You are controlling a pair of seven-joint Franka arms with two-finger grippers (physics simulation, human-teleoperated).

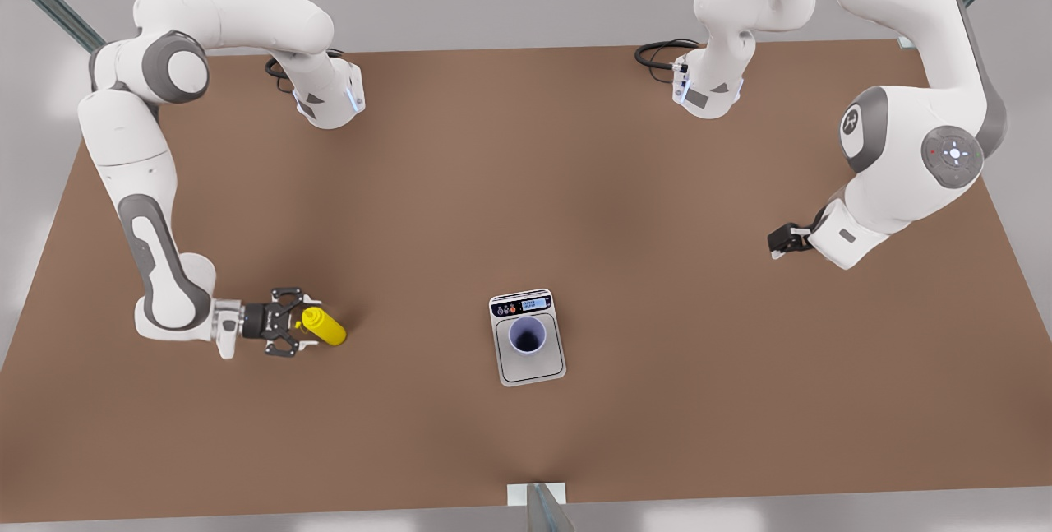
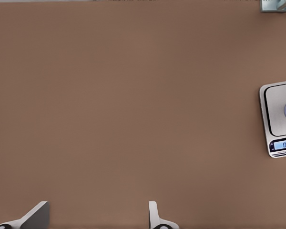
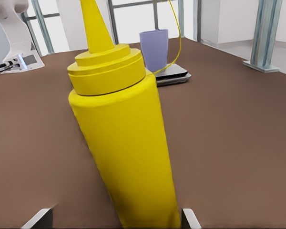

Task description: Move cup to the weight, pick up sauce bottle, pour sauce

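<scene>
Done: the cup (image 1: 527, 335) is placed on the weight (image 1: 534, 367).
Right gripper (image 1: 297, 323): open around the sauce bottle (image 1: 324, 326), not clenched.
Left gripper (image 1: 777, 241): open, waiting.
Left: lifting, pouring.

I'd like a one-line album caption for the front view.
Right gripper open around the sauce bottle; the cup sits on the weight; left gripper waits apart.
</scene>
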